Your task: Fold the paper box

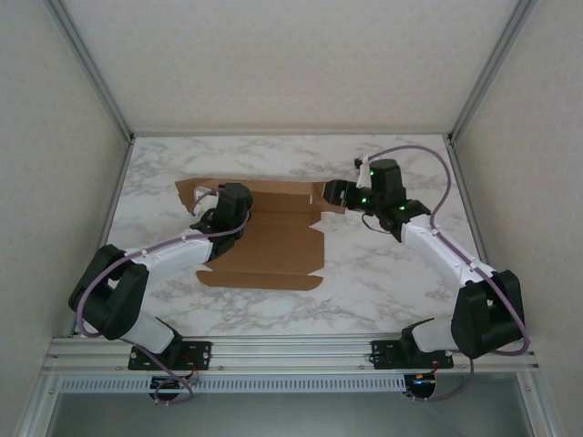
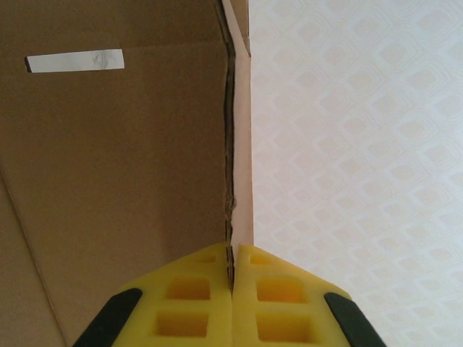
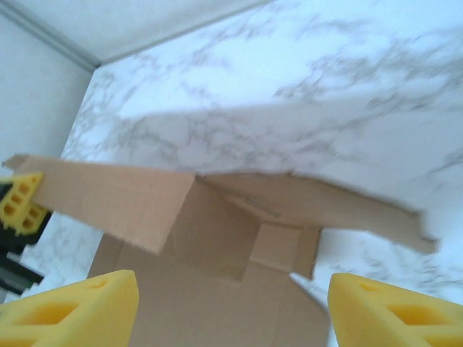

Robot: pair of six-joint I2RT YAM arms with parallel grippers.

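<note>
One paper box (image 1: 273, 246) is lying on the marble desk (image 1: 383, 282), left of centre and between the two arms. Its broad brown panel is resting flat, while its far side is standing up as a low wall. Near the right end of that wall, a small flap (image 3: 278, 246) is turning inward at the corner. In the left wrist view, a pale narrow strip (image 2: 74, 61) is showing on the cardboard's inner face.

The left fingers (image 2: 210, 289) are pressing fully together on an upright edge of the paper box, with the thin cardboard sitting pinched between them. Seen from above, this grasp is sitting at the box's far left corner.

The right fingers (image 1: 333, 193) are hovering at the far right corner of the box, spread wide apart and holding nothing. In the right wrist view their yellow pads (image 3: 72, 307) are sitting at the two lower corners, with the raised wall lying beyond them.

Pale patterned walls (image 1: 55, 137) are enclosing the desk on its left, right and far sides.
</note>
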